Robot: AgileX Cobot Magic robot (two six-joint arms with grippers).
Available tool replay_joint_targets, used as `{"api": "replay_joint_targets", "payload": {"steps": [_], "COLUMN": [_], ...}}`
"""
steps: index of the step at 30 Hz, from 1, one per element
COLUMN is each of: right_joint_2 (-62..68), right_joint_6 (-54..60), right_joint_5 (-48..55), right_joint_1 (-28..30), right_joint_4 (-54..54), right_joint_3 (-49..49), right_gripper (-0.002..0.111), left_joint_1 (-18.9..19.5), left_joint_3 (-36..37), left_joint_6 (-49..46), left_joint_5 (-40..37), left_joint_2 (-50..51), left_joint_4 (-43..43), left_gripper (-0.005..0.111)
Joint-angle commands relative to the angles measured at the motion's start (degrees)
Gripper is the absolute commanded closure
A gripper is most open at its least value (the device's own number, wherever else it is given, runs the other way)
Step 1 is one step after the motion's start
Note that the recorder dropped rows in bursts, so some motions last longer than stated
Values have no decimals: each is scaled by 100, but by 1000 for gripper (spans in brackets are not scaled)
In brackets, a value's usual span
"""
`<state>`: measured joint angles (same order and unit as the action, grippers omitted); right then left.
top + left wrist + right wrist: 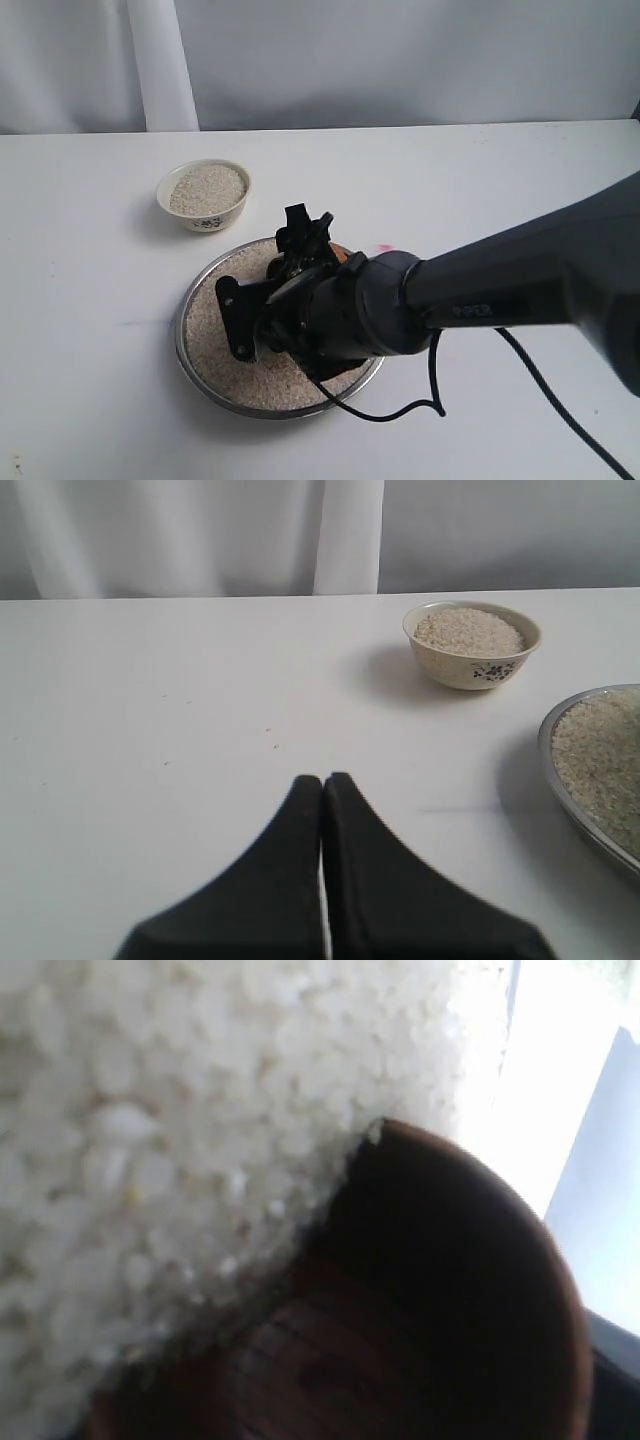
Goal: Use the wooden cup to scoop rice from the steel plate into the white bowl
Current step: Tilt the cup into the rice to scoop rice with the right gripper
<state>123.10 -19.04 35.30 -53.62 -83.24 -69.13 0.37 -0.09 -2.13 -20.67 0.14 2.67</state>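
My right gripper (306, 242) hangs low over the steel plate (189, 306), shut on the wooden cup (341, 254), of which only a reddish sliver shows past the black fingers. Up close, the wooden cup (430, 1300) lies tilted with its dark inside facing me and its rim pressed into the rice (180, 1130). Rice (213, 335) covers the plate. The white bowl (180, 215) stands behind the plate to the left, filled with rice. My left gripper (323, 780) is shut and empty above bare table, with the white bowl (450, 668) and the steel plate (548, 742) off to one side.
The right arm's dark forearm (520, 285) crosses the table from the right edge. A black cable (432, 398) loops on the table by the plate's near rim. A small pink mark (383, 248) lies beside the plate. A white curtain (160, 60) backs the table.
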Motion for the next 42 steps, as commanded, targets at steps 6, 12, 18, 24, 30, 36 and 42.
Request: {"api": "replay_joint_targets", "payload": {"steps": [6, 12, 18, 24, 30, 36, 42], "right_joint_2": [46, 46, -102, -505, -593, -643, -805], "right_joint_6": [1051, 1151, 1256, 2309, 3281, 3316, 3313], "right_joint_5": [-512, -501, -539, -984, -1058, -1242, -1605], "right_joint_1": [-64, -64, 26, 254, 447, 613, 862], "right_joint_4": [1317, 1556, 1937, 3503, 4645, 4859, 5375], "right_joint_3": [-27, -27, -27, -27, -27, -27, -27], "right_gripper": [108, 108, 108, 108, 108, 108, 108], "left_joint_1": [-37, -37, -37, -37, -37, -37, -37], "left_joint_3": [9, 9, 9, 9, 9, 9, 9], "left_joint_6": [14, -2, -2, 12, 12, 2, 2], "left_joint_5": [81, 81, 81, 81, 81, 81, 81], "left_joint_2": [-14, -14, -14, -14, -14, -14, -14], "left_joint_4": [-2, -2, -2, -2, -2, -2, -2], "left_gripper": [107, 107, 107, 107, 107, 107, 107]}}
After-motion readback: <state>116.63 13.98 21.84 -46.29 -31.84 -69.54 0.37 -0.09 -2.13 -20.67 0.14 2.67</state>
